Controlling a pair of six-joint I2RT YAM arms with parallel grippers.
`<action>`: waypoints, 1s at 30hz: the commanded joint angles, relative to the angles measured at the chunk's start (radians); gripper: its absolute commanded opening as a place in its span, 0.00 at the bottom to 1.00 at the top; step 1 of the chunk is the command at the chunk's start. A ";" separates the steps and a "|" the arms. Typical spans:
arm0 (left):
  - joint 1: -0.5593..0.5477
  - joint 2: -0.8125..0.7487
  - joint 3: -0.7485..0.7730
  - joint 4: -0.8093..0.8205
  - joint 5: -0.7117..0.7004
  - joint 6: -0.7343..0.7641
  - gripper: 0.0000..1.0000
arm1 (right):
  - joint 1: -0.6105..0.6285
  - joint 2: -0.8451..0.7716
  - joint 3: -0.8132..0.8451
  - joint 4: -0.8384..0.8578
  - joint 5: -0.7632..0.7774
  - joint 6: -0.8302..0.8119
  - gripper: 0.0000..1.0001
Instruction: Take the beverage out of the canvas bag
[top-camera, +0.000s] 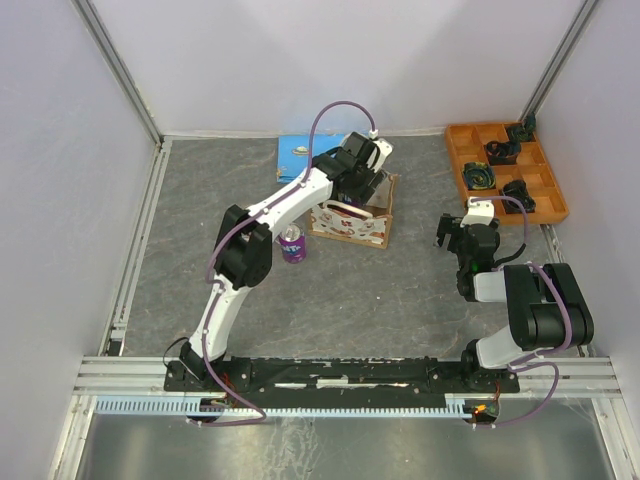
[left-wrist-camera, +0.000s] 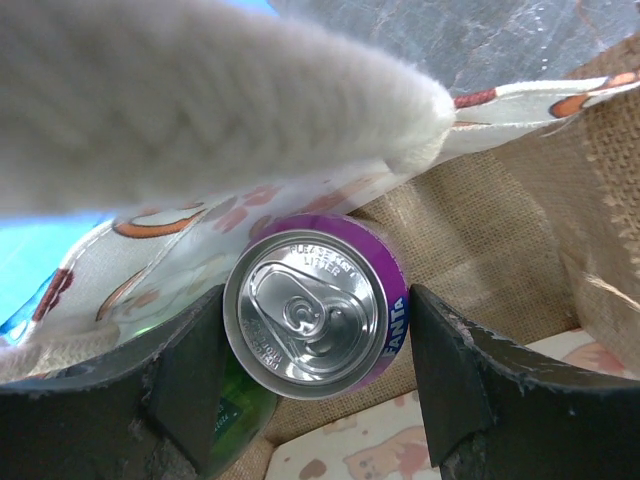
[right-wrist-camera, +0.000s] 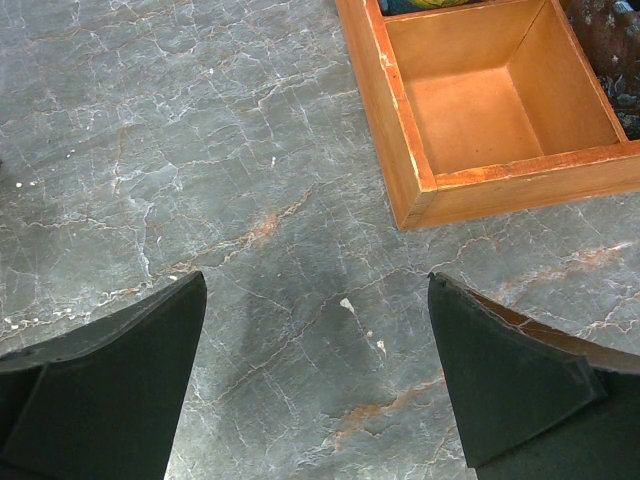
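Observation:
The canvas bag (top-camera: 352, 224) stands in the middle of the table, and my left gripper (top-camera: 358, 186) reaches down into it. In the left wrist view a purple Fanta can (left-wrist-camera: 330, 330), the beverage, stands upright inside the bag (left-wrist-camera: 490, 230). My left gripper (left-wrist-camera: 315, 296) is shut on it, a dark finger pressed against each side. A green bottle (left-wrist-camera: 238, 412) lies partly hidden beneath it. A cream handle (left-wrist-camera: 200, 90) crosses the top of that view. My right gripper (top-camera: 455, 233) (right-wrist-camera: 318, 282) hovers open over bare table to the right.
A second purple can (top-camera: 292, 244) stands on the table just left of the bag. An orange compartment tray (top-camera: 456, 160) (right-wrist-camera: 412, 175) with dark items sits at the back right. A flat blue rectangle (top-camera: 295, 150) lies behind the bag. Metal rails line the table's sides.

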 joint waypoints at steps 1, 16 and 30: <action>0.021 -0.062 0.072 0.049 0.067 0.031 0.03 | 0.000 -0.004 0.022 0.033 -0.004 -0.011 0.99; 0.029 -0.192 0.050 0.046 0.075 0.032 0.03 | -0.001 -0.003 0.022 0.033 -0.004 -0.011 0.99; 0.048 -0.277 0.051 0.028 0.172 0.019 0.03 | 0.000 -0.002 0.022 0.034 -0.004 -0.011 0.99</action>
